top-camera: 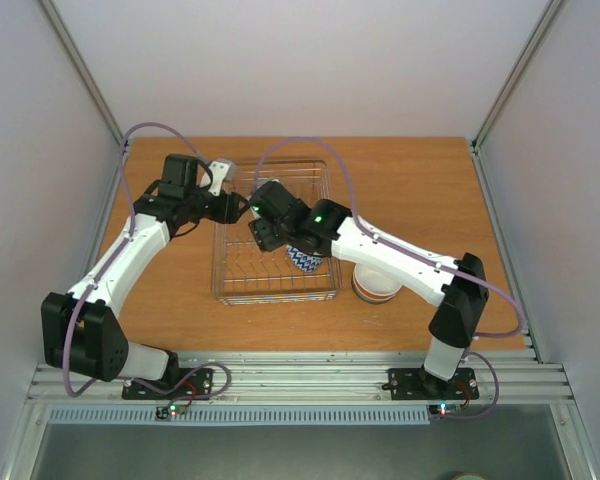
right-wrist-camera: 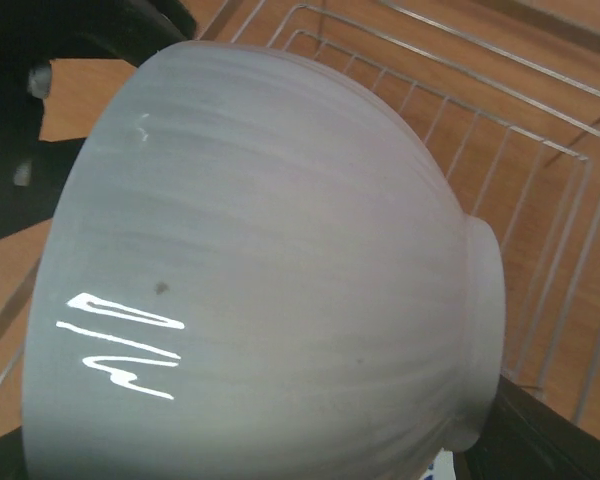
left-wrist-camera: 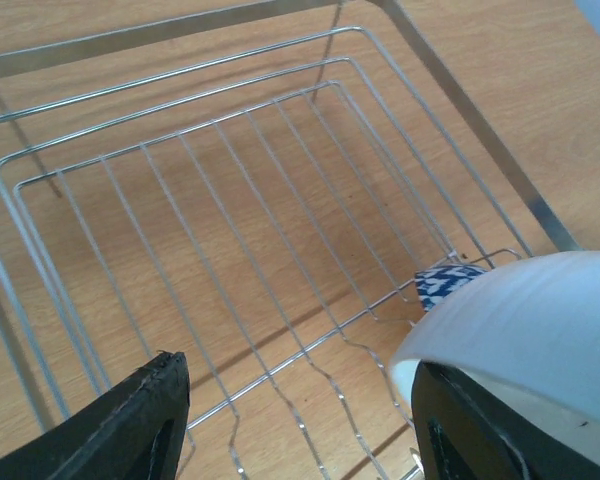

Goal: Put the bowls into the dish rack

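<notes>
Right jaws grip a grey bowl [right-wrist-camera: 260,260] above the rack [top-camera: 276,297], toward the tabletop's [top-camera: 420,200] far edge. Left jaws gape alongside.

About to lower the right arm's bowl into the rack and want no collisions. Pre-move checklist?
1. Grey bowl held by the right gripper: ok, it is above the rack.
2. Finger seating on the bowl: cannot tell, the bowl hides the fingers.
3. Free space in the rack: ok, only the blue zigzag bowl is inside, at the near right.
4. Left gripper clear of the drop: not ok, it is open and close beside the grey bowl.
5. Stacked bowls on the table: ok, outside the rack.
</notes>
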